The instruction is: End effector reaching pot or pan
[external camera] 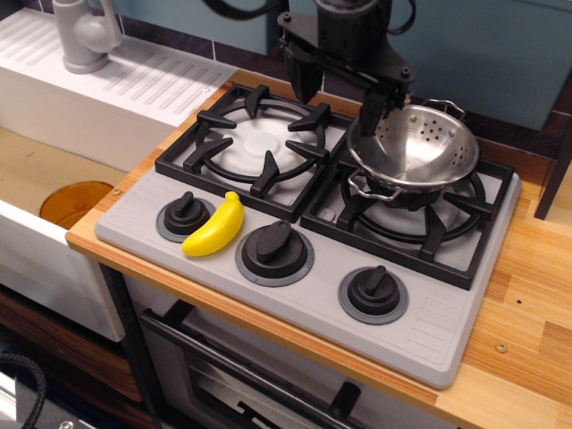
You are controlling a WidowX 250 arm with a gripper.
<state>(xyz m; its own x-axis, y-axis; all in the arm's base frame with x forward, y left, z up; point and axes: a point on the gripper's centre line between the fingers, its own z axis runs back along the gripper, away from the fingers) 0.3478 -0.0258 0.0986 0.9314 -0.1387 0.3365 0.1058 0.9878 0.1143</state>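
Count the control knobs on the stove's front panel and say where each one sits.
3. Left knob sits beside the yellow banana; middle knob is just right of the banana; right knob is in front of the colander's burner. None seems hidden.

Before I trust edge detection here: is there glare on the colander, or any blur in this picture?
In the observation.image view, bright highlights streak the colander bowl; the end effector reads dark and slightly soft; the banana and knobs look sharp.

Gripper (pixel 340 100) hangs over back of stove (pixel 429 335), fingers spread apart; right finger (pixel 373 112) at left rim of colander (pixel 413 145), left finger (pixel 306 80) over back of left grate. Colander sits on right grate (pixel 447 234). Banana (pixel 215 226) lies between the left two knobs.
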